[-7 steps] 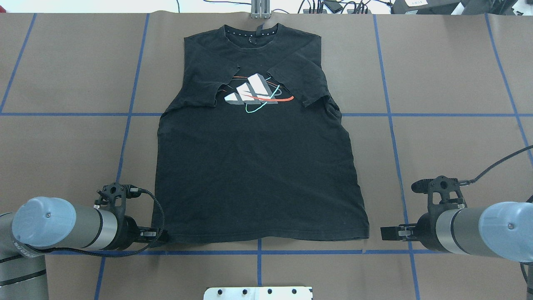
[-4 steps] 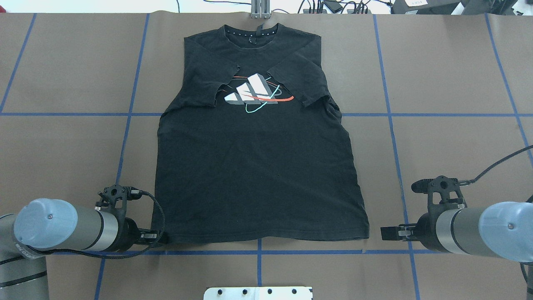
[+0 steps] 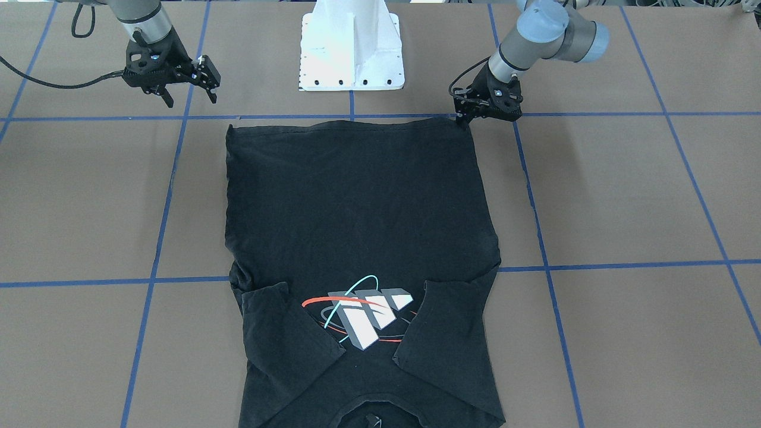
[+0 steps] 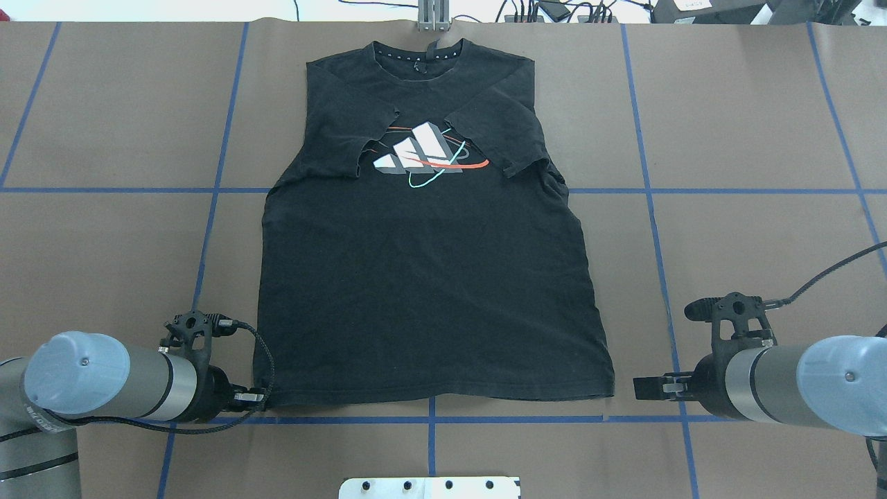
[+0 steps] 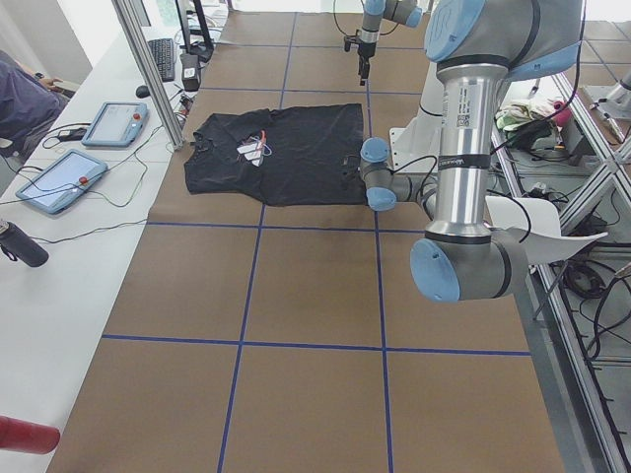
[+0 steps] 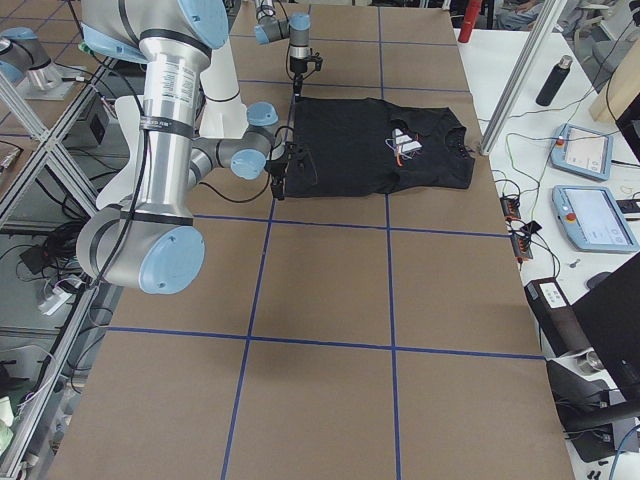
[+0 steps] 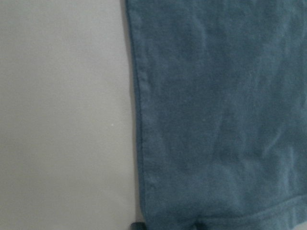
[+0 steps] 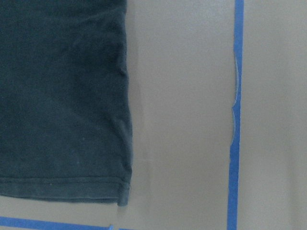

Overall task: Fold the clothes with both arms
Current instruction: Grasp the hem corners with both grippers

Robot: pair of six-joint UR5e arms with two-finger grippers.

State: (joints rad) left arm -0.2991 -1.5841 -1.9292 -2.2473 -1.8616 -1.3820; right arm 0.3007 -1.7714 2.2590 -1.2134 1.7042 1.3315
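A black T-shirt (image 4: 429,291) is lying flat, logo (image 4: 423,154) up, just beyond the white pedestal (image 3: 352,47), hem nearest it. Being light and limp, it is probably wanting pinches at both hem corners. The left gripper (image 4: 258,397) is touching one corner, and I cannot tell its grip. The right gripper (image 3: 192,91) is hovering, fingers apart, near the other. Infolded sleeves (image 4: 339,132) are hiding the logo's edges.

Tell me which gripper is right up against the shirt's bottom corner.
The left gripper: its tips sit at the T-shirt hem corner. The right gripper stops short of the other corner, with bare table between.
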